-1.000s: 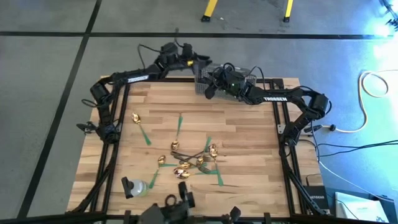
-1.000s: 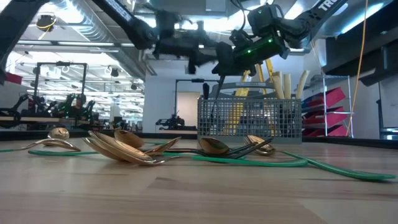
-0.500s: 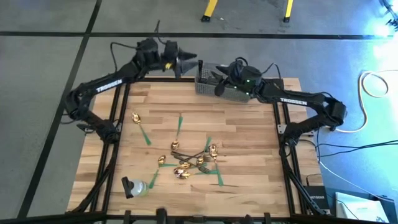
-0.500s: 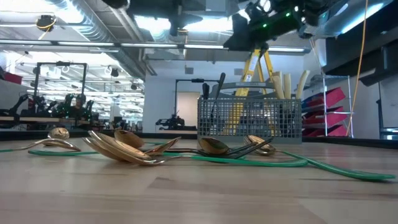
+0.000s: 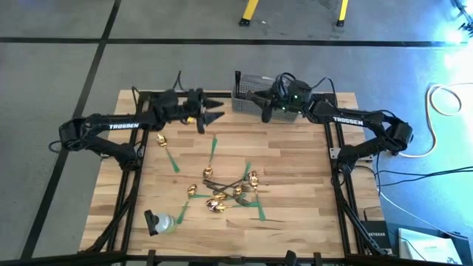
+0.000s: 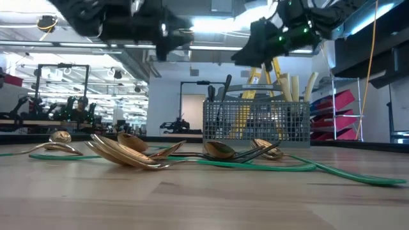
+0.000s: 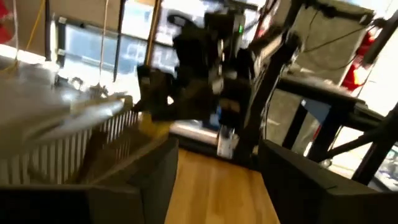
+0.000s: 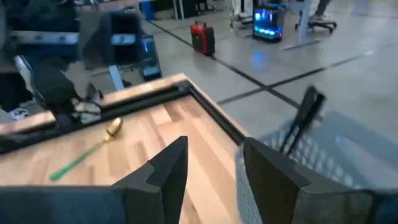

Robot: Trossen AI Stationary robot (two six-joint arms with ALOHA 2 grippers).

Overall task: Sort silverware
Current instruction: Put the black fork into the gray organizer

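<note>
Most of the silverware lies in a pile (image 5: 230,189) near the table's middle: gold spoons and dark forks (image 6: 128,151) crossed over green spoon handles. Another gold spoon (image 5: 160,139) (image 8: 114,127) lies alone toward the left. The grey mesh basket (image 5: 250,90) (image 6: 255,122) stands at the far edge; dark fork handles (image 6: 225,89) and cream knife handles (image 6: 294,86) lean upright in it. My left gripper (image 5: 213,115) (image 7: 217,171) hangs open above the table, left of the basket. My right gripper (image 5: 266,111) (image 8: 211,163) hovers open just beside the basket's near side.
Black frame rails (image 5: 331,148) run along the table's left and right sides. A small clear bottle with a dark cap (image 5: 160,221) lies near the near-left corner. Bare wood (image 5: 295,177) shows right of the pile.
My left gripper has swung from above the basket at the far edge toward the table's left and near side. My right gripper has risen off the basket; a dark fork that hung under it now leans in the basket. The basket has stayed put.
</note>
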